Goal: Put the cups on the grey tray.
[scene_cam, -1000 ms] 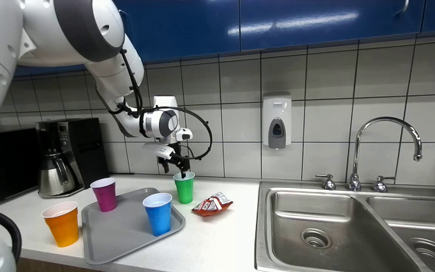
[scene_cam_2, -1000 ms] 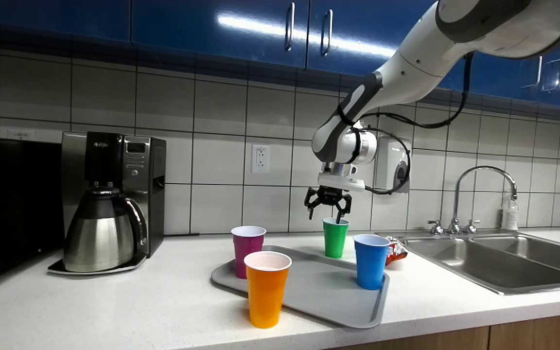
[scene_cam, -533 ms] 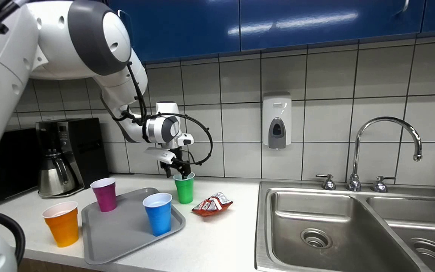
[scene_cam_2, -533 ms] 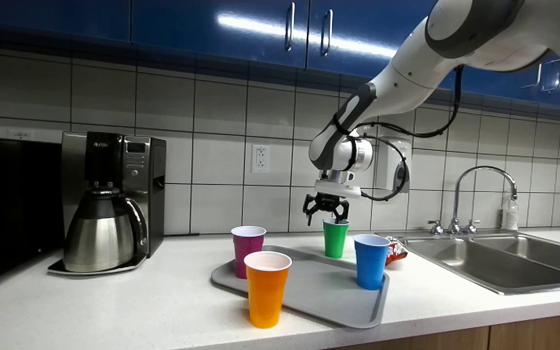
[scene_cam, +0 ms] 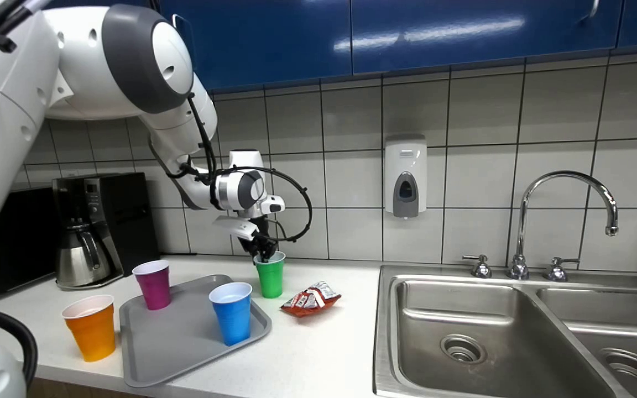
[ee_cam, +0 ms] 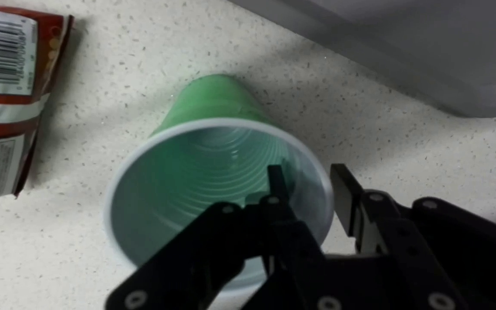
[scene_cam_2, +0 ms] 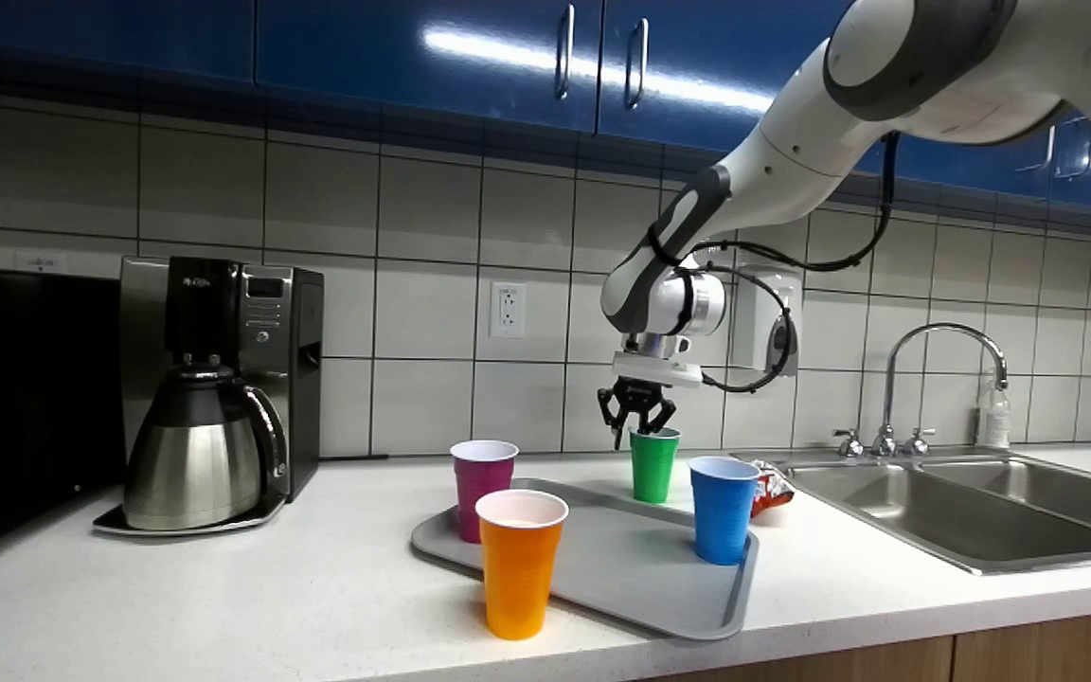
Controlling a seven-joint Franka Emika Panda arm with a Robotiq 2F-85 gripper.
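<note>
The green cup point(scene_cam: 271, 279) stands upright on the counter, just off the grey tray point(scene_cam: 180, 342). My gripper point(ee_cam: 306, 168) straddles its rim: in the wrist view a finger reaches inside the cup and the opposite finger is outside, with space still showing between the fingers and the wall. On the tray stand the purple cup point(scene_cam_2: 484, 488) and the blue cup point(scene_cam_2: 724, 516), both upright. The orange cup point(scene_cam_2: 519, 578) is upright on the counter beside the tray's edge. The tray's corner point(ee_cam: 424, 56) also shows near the green cup in the wrist view.
A red snack bag point(scene_cam: 311, 299) lies close to the green cup, also seen in the wrist view. A coffee maker with a steel pot point(scene_cam_2: 200, 464) stands by the wall. The steel sink point(scene_cam: 457, 326) with its faucet point(scene_cam: 520, 232) lies beyond the bag.
My gripper has come down a little at the green cup's rim, and its jaws have drawn closer together from wide. Cups, tray and bag have stayed in place.
</note>
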